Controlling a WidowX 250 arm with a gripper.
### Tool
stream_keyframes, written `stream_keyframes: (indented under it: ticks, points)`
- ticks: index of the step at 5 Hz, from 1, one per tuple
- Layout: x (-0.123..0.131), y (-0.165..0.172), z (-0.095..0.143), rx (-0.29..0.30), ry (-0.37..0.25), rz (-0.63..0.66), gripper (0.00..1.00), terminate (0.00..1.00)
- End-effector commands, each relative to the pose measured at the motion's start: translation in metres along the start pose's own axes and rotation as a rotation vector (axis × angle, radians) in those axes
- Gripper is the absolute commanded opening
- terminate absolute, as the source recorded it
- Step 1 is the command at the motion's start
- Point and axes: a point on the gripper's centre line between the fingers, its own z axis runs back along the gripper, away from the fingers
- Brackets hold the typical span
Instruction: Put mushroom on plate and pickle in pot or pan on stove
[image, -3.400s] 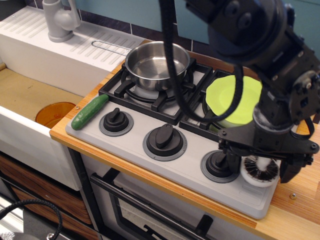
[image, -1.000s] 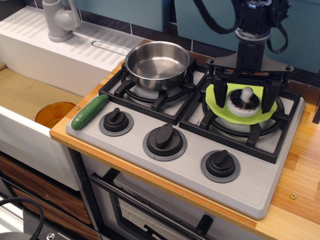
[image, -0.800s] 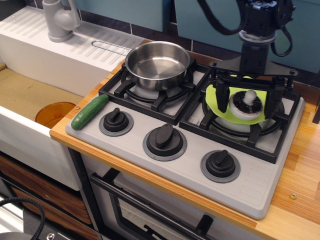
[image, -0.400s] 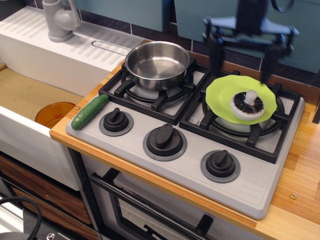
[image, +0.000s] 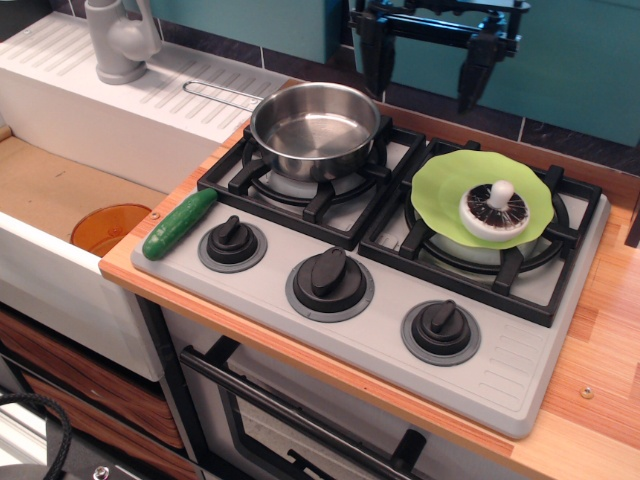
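The grey toy stove (image: 300, 335) carries a shiny steel pot (image: 315, 130) and a lime-green scalloped plate (image: 440, 195) bearing the white-rimmed brown mushroom (image: 495, 211). The black gripper (image: 424, 75) hangs spread above. The dark green pickle (image: 179, 223) lies at the stove's left corner, well apart.

Mushroom (image: 495, 210) on plate (image: 440, 195); pickle (image: 179, 223) on stove's left edge.

Item count: one mushroom (image: 495, 211); one plate (image: 440, 195); one pickle (image: 179, 224); one pot (image: 315, 128); one stove (image: 380, 260) with two burner grates, left (image: 250, 180) and right (image: 560, 250), and three knobs, left (image: 232, 240), middle (image: 329, 277), right (image: 441, 327); one orange disc (image: 108, 227); one faucet (image: 118, 38); one claw (image: 425, 65) with two fingers (image: 375, 55); one worktop (image: 600, 340).
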Motion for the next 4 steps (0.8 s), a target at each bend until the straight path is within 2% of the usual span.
stream_keyframes:
  ticks: [1, 2, 3, 4]
  points:
    - [0.007, -0.005, 0.017, -0.009, -0.053, -0.008, 1.0, 0.0]
    - [-0.02, 0.039, 0.032, 0.056, -0.105, -0.079, 1.0, 0.0]
    - [-0.035, 0.073, 0.039, 0.088, -0.157, -0.106, 1.0, 0.0]
    - [-0.043, 0.091, 0.029, 0.163, -0.26, -0.1, 1.0, 0.0]
